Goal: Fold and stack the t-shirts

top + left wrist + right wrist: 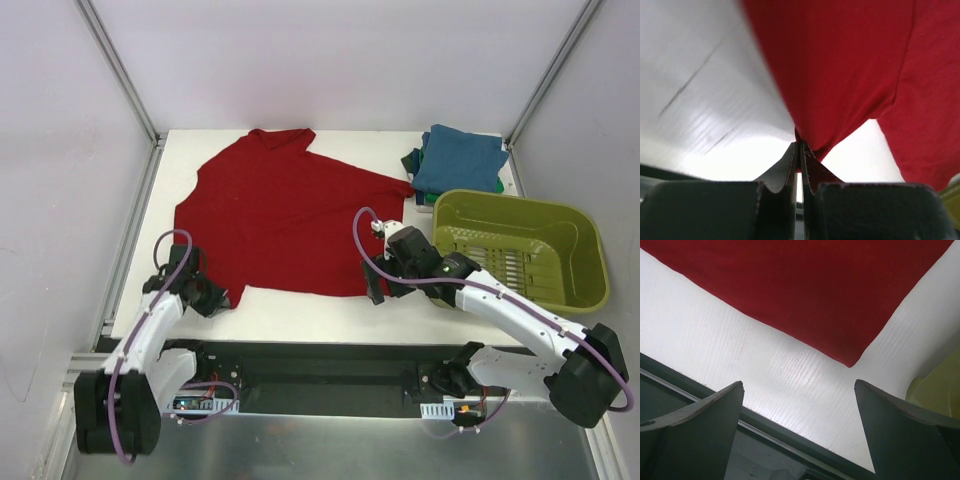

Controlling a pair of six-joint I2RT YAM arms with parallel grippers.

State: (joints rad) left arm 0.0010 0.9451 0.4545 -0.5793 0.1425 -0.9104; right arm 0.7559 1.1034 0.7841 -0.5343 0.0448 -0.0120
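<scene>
While the left gripper (800, 148) pinches a corner of the red shirt (290, 215), the right gripper (799, 385) gapes beside the basket (582, 240).

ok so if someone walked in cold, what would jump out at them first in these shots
The dark red t-shirt spread across the middle of the white table dominates. The left gripper is shut on its near-left corner, while the right gripper stands open just short of the near-right corner. At the far right, a small stack of folded shirts, teal-blue on top, sits behind an olive-green basket.
</scene>
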